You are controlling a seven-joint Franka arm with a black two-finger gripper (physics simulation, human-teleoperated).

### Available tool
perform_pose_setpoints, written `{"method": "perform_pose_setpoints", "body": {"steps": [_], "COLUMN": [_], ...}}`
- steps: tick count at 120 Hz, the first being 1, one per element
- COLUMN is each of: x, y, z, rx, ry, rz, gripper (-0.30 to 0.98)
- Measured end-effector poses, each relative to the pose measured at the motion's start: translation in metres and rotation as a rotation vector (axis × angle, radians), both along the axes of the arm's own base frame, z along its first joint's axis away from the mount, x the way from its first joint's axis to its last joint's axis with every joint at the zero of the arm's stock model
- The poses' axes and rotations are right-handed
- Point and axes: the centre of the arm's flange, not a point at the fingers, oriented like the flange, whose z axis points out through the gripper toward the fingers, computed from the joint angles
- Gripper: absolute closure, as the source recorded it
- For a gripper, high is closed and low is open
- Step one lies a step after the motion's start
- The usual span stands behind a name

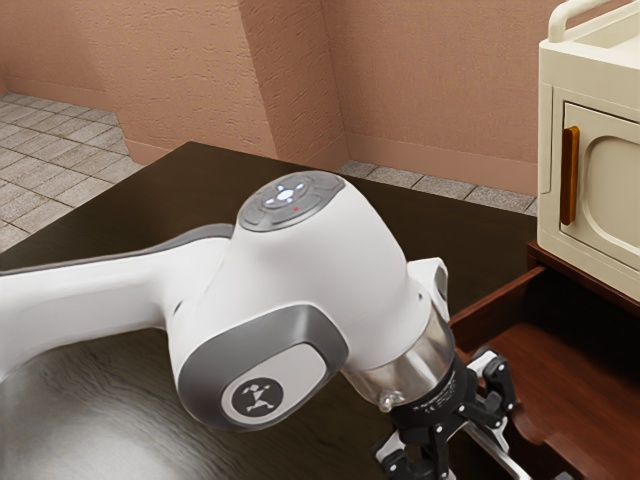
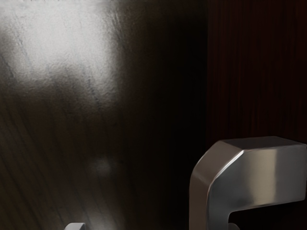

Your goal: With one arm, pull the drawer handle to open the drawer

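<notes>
One wide-spread claw (image 1: 455,440), handle (image 2: 261,175) apparently between fingers (image 2: 75,226).

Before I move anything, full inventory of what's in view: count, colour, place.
table: 1, dark brown, under the arm
drawer: 1, reddish brown, open, below the cabinet
drawer handle: 1, silver metal, at the drawer's front
cabinet: 1, cream, exterior view's right
cabinet door: 1, cream, on the cabinet
door handle: 1, orange-brown, upright on the door
walls: several faces, pinkish brown, background
floor: 1, grey tile, beyond the table
arm: 1, white and grey, from the exterior view's left
gripper: 1, black, open at the drawer handle
</notes>
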Motion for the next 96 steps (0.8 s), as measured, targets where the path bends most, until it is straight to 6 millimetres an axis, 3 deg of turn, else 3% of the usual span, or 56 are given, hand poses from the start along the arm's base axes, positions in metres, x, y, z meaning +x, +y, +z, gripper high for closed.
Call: {"method": "perform_pose_setpoints", "body": {"steps": [18, 22, 26, 31, 35, 44, 49, 56, 66, 78, 96], "x": [0.001, 0.004, 0.013, 0.026, 0.035, 0.041, 0.038, 0.039, 0.039, 0.034, 0.028], "y": [-0.006, -0.005, 0.006, 0.039, 0.083, 0.190, 0.237, 0.292, 0.336, 0.352, 0.350], "z": [0.030, 0.053, 0.101, 0.156, 0.185, 0.217, 0.216, 0.192, 0.161, 0.151, 0.152], "rx": [0.012, 0.004, -0.010, -0.013, 0.001, 0.048, 0.075, 0.114, 0.129, 0.113, 0.107], "ry": [-0.071, -0.101, -0.159, -0.210, -0.216, -0.167, -0.106, 0.010, 0.147, 0.215, 0.235], "rz": [-0.027, -0.026, -0.003, 0.060, 0.140, 0.336, 0.424, 0.523, 0.589, 0.598, 0.573], "gripper": [0.31, 0.30, 0.29, 0.26, 0.22, 0.15, 0.13, 0.10, 0.06, 0.04, 0.02]}}
